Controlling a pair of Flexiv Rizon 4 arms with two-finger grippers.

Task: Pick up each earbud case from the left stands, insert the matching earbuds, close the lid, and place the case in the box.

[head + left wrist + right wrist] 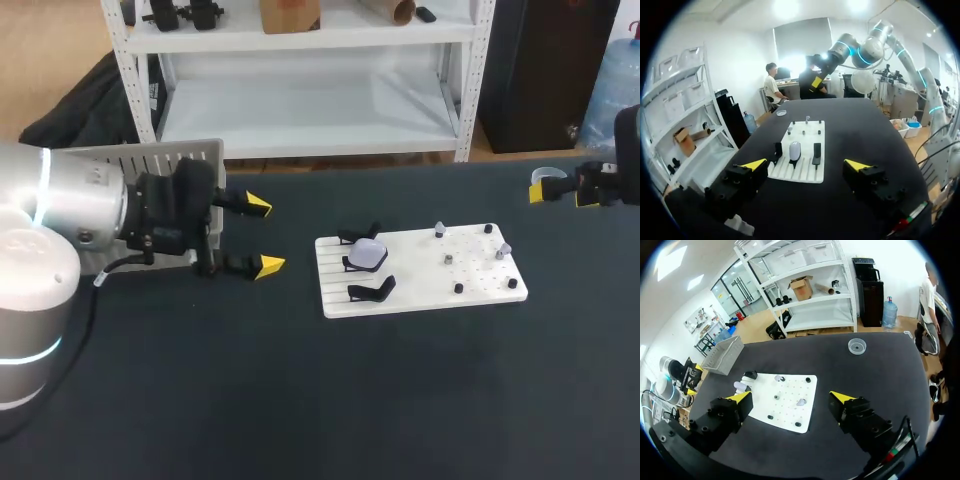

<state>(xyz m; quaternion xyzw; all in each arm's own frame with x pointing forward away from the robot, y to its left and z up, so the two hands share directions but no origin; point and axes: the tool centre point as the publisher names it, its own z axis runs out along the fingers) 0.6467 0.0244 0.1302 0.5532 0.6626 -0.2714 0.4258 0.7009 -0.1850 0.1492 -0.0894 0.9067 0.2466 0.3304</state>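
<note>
Pale lilac earbud case [368,254] sits on the middle of three black stands [372,290] at the left end of the white board [420,280]. The outer two stands look empty. Small pale bits on pegs [503,249] at the board's other end are probably the earbuds, but they are too small to confirm. Left gripper [263,236] hovers just left of the board, fingers spread wide, holding nothing, lined up with the case. Right gripper [790,397] hangs off to the right, well apart from the board, also wide open and empty. Slotted grey box [170,155] stands behind the left arm.

Risks: the case only rests on its stand, so an off-centre approach could tip it off. The neighbouring stands are close enough that a finger could catch one and drag the board. The shell looks rounded and smooth, so a shallow pinch may let it slip.
</note>
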